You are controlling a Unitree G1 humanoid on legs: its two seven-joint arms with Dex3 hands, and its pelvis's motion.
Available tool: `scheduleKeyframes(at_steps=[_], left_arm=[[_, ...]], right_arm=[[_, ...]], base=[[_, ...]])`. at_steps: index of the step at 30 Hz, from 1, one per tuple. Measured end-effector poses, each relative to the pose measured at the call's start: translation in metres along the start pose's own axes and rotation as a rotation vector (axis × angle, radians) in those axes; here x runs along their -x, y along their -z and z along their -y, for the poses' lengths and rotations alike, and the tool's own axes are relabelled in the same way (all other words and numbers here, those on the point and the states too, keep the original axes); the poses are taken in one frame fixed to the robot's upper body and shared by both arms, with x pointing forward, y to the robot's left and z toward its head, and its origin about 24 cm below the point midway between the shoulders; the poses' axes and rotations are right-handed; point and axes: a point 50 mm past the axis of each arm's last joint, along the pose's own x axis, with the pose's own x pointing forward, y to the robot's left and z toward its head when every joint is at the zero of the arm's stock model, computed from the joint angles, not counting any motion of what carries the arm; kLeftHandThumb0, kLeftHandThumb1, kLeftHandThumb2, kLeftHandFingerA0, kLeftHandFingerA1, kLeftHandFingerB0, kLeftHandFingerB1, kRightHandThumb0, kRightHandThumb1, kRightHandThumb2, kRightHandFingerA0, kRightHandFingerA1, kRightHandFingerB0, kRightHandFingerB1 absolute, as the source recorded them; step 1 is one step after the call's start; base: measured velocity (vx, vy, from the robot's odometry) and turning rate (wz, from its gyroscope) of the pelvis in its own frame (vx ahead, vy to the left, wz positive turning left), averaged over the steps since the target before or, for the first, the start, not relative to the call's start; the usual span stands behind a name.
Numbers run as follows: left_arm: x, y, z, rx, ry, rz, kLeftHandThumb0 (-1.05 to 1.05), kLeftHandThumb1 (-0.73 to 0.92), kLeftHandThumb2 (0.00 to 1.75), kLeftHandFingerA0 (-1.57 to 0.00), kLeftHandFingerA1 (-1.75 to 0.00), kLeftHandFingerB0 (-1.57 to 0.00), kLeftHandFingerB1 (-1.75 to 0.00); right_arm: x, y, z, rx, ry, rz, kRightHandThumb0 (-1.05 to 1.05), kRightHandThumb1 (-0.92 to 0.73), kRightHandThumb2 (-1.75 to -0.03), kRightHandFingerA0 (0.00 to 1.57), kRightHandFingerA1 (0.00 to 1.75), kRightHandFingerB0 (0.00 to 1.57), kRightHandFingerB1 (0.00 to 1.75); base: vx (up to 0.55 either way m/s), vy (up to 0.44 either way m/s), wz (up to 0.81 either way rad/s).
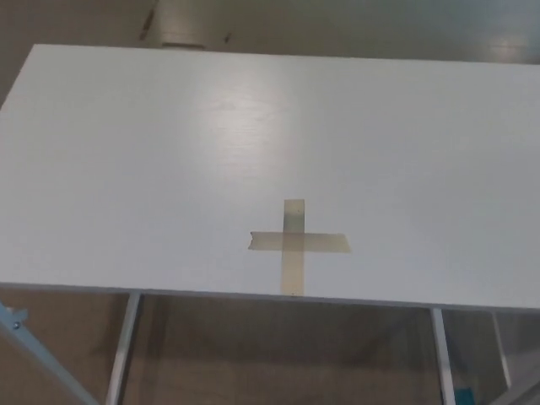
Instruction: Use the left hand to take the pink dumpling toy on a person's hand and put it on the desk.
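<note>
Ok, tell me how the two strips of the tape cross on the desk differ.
The vertical strip runs toward the near edge of the white desk and reaches it; the horizontal strip runs side to side and stops short of any edge. The two strips look about the same width. Both are translucent tan tape, lying flat and crossing.

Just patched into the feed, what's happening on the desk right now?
Nothing is being handled at this moment. The white desk shows only a cross of tan tape near its front edge. Neither robot hand is in view, and no person's hand or pink dumpling toy shows either, so the handover has not visibly begun.
</note>
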Motion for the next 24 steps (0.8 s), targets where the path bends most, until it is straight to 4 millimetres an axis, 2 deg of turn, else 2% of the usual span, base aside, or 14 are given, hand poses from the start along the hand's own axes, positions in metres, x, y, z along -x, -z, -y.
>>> scheduleKeyframes(at_steps=[11,12,13,17,21,22,24], left_arm=[[0.001,0.002,0.000,0.000,-0.004,0.012,-0.29,0.60,0.58,-0.66,-0.43,-0.37,-0.34],[0.001,0.003,0.000,-0.001,-0.002,0.011,-0.37,0.51,0.71,-0.59,-0.51,-0.33,-0.42],[0.002,0.005,0.001,-0.001,0.002,0.007,-0.29,0.61,0.59,-0.68,-0.44,-0.37,-0.34],[0.004,0.014,0.003,-0.003,0.014,-0.010,-0.29,0.61,0.58,-0.66,-0.43,-0.38,-0.34],[0.011,0.035,0.007,-0.010,0.035,-0.055,-0.29,0.61,0.59,-0.67,-0.44,-0.38,-0.35],[0.012,0.038,0.007,-0.011,0.038,-0.061,-0.30,0.61,0.59,-0.71,-0.50,-0.38,-0.35],[0.013,0.041,0.008,-0.014,0.042,-0.068,-0.31,0.60,0.59,-0.71,-0.49,-0.38,-0.35]], right_arm=[[0.000,0.002,0.002,-0.069,0.027,-0.002,-0.23,-0.64,-0.59,0.72,0.48,0.54,0.42],[0.000,0.002,0.002,-0.071,0.027,-0.003,-0.23,-0.64,-0.59,0.72,0.48,0.52,0.41],[0.001,0.004,0.001,-0.073,0.028,-0.005,-0.23,-0.64,-0.59,0.72,0.48,0.52,0.41],[0.002,0.011,0.001,-0.073,0.029,-0.018,-0.23,-0.64,-0.59,0.72,0.48,0.53,0.41],[0.006,0.029,0.000,-0.057,0.024,-0.054,-0.24,-0.64,-0.59,0.70,0.47,0.51,0.41],[0.006,0.031,-0.001,-0.054,0.022,-0.058,-0.24,-0.64,-0.59,0.68,0.47,0.51,0.41],[0.007,0.033,-0.001,-0.049,0.017,-0.062,-0.24,-0.64,-0.59,0.66,0.46,0.51,0.41]], base=[[0.00,0.000,0.00],[0.00,0.000,0.00],[0.00,0.000,0.00],[0.00,0.000,0.00],[0.00,0.000,0.00],[0.00,0.000,0.00],[0.00,0.000,0.00]])
